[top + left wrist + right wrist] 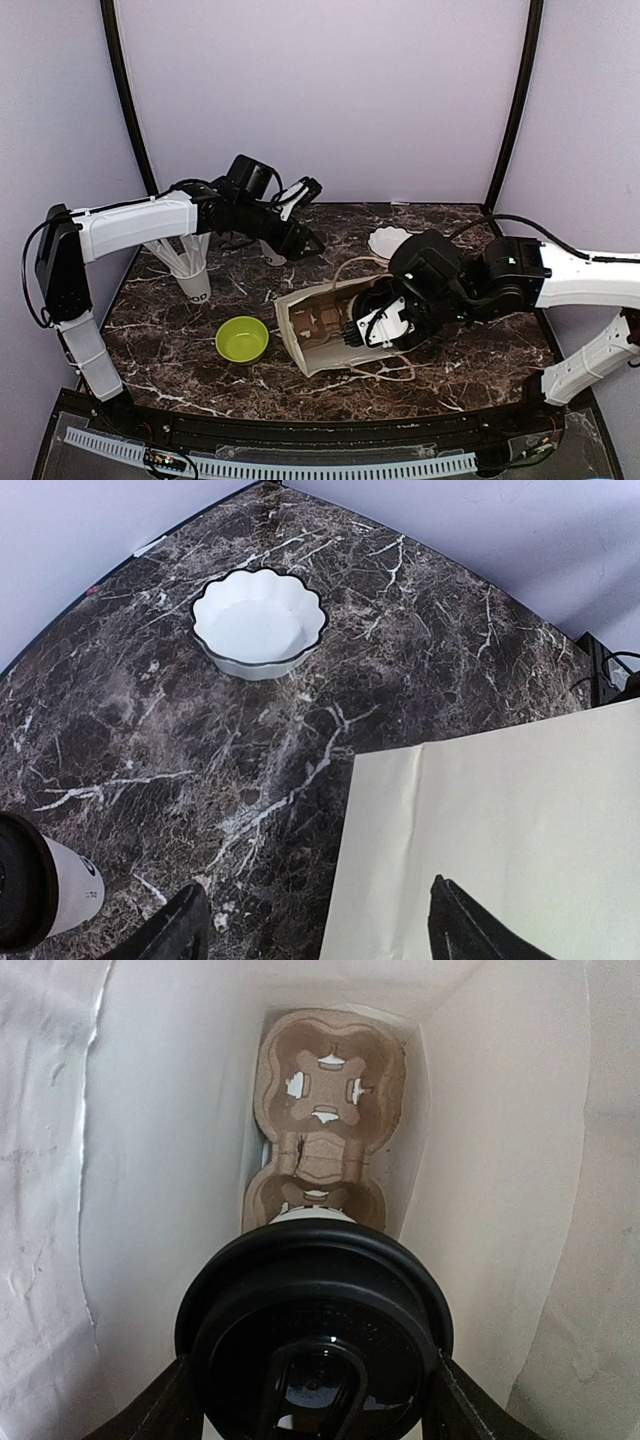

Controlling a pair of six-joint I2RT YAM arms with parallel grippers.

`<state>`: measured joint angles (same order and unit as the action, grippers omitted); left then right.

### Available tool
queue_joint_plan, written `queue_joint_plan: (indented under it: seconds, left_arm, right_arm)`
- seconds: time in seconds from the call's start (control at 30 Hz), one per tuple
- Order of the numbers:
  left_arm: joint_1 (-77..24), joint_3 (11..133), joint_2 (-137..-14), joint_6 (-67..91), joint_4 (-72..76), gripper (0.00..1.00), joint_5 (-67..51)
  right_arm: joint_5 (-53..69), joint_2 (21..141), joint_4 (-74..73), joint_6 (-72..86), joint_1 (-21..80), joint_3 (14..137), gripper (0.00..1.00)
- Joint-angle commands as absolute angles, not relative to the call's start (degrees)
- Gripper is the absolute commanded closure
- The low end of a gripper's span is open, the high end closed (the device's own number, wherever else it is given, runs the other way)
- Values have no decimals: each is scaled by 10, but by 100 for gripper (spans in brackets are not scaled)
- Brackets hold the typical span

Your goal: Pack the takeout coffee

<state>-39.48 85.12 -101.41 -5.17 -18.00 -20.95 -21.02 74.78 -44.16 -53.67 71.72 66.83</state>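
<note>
Takeout coffee: one black-lidded white paper cup is pinched inside the white paper bag by the right hand, its twin left unpacked near the spread left hand.

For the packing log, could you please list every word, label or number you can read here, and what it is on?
Loose cup: dark print near the base, too blurred to read.
Straw cup: dark print, too small to read.
Held cup, its lid: nothing readable.
Bag, tray: no text.
</note>
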Motion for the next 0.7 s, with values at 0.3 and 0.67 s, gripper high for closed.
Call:
queue_joint_plan:
  seconds: [0.3, 0.67]
  left_arm:
    - [-397, 820, -1009, -60, -153, 24, -231]
    - [-406, 803, -1020, -69, -149, 25, -279]
  right_arm:
    - [-252, 723, -294, -589, 723, 589, 47]
    - [-244, 736, -259, -592, 705, 570, 47]
